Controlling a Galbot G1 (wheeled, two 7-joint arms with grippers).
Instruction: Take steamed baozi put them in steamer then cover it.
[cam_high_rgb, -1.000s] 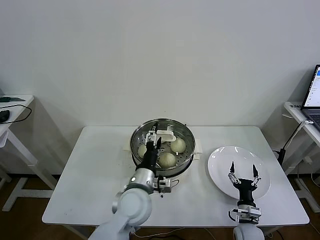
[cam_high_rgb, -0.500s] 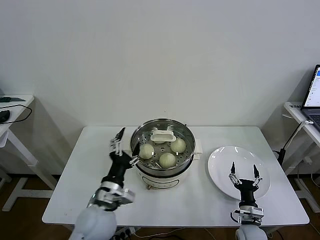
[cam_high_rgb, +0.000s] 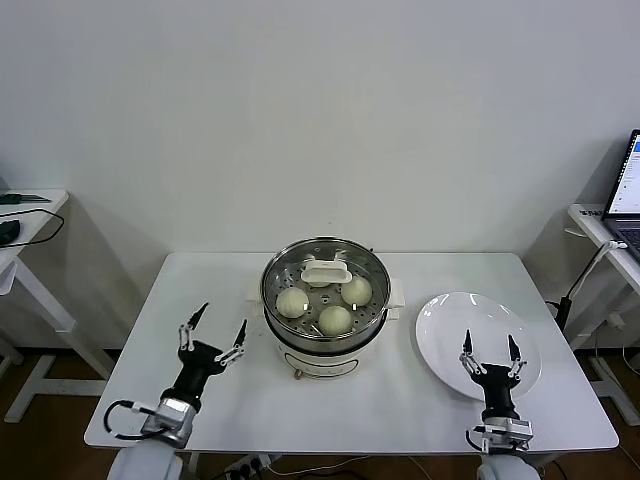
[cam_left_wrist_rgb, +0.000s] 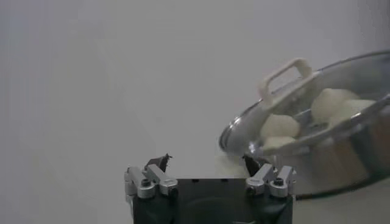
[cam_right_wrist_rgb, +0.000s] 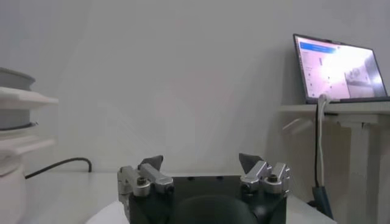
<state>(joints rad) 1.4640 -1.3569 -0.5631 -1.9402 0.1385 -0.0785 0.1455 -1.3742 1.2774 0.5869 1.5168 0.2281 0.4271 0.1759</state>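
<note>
With 4 visible steamed baozi (cam_high_rgb: 335, 319) under the cover (cam_high_rgb: 327, 271) seated on the steamer (cam_high_rgb: 325, 305) (mid-tabletop), left gripper (cam_high_rgb: 211, 338) and right gripper (cam_high_rgb: 489, 351), jaws spread wide and empty, are best kept clear.

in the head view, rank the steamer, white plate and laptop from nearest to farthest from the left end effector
1. Steamer: centre of the table, just to the right of the left end effector, with the cover on it.
2. White plate: on the table's right side, under the right end effector.
3. Laptop: on the side desk at the far right edge.
</note>
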